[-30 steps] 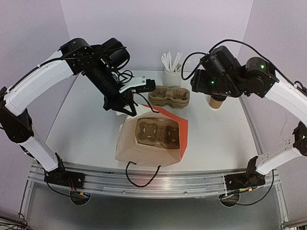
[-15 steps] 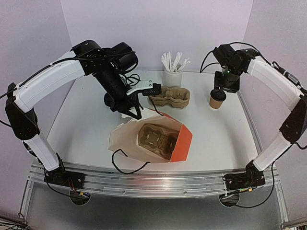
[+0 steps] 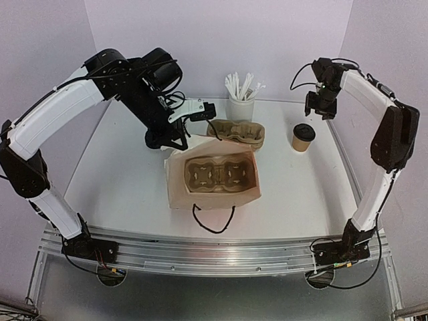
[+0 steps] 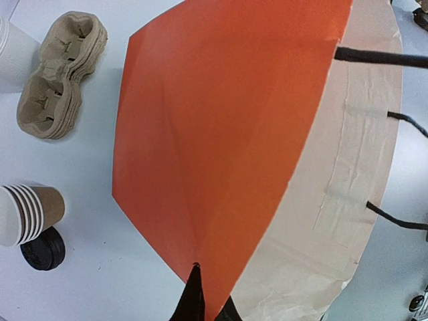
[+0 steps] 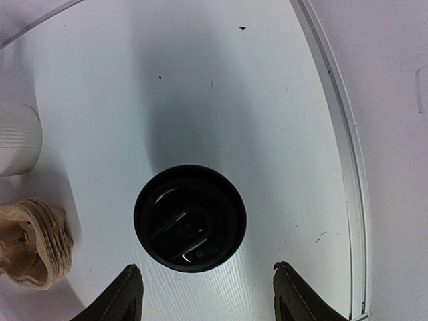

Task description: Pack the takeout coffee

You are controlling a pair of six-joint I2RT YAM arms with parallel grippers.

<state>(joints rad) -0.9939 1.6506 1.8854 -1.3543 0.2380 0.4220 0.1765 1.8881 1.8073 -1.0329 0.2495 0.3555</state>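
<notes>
Brown kraft under a black dome lid, the takeout coffee (image 3: 303, 137) stands upright at the far right of the table (image 3: 120, 174) (lid up, long axis vertical), just right of the stacked carriers (image 3: 235, 132). The right arm (image 3: 374, 100) arches high. The right gripper (image 3: 322, 107) points down above the cup, jaws wide and empty. The left gripper (image 3: 175, 142) pinches the paper bag (image 3: 177, 184) at its far rim.

L gripper (image 4: 208, 304) down low, jaws pinched tight; R gripper (image 5: 208, 294) pointing straight down, jaws wide apart.
</notes>
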